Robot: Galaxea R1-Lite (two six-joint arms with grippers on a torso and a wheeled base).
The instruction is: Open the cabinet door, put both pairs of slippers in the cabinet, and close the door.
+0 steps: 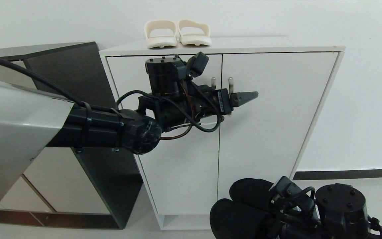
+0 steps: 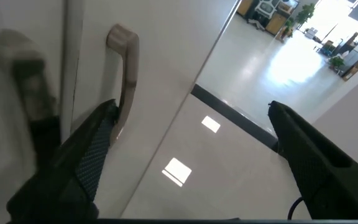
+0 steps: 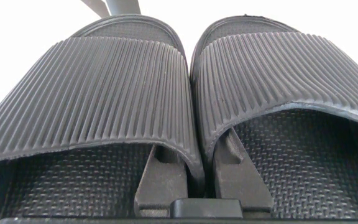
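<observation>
A white two-door cabinet (image 1: 270,126) stands with both doors closed. On its top sits a cream pair of slippers (image 1: 177,33). My left gripper (image 1: 245,96) is open at the height of the two metal handles (image 1: 230,83), in front of the right door. In the left wrist view the right door's handle (image 2: 124,68) lies just beside one finger (image 2: 89,158) of the left gripper (image 2: 191,112). Low in front of the cabinet, my right gripper (image 3: 197,177) is shut on the touching inner sides of a black pair of slippers (image 3: 185,87), also seen in the head view as black slippers (image 1: 244,205).
A second cabinet with dark sides and light doors stands at the white cabinet's left side. A white wall with a dark baseboard (image 1: 343,173) runs behind. Pale floor (image 2: 247,143) stretches out to the cabinet's right.
</observation>
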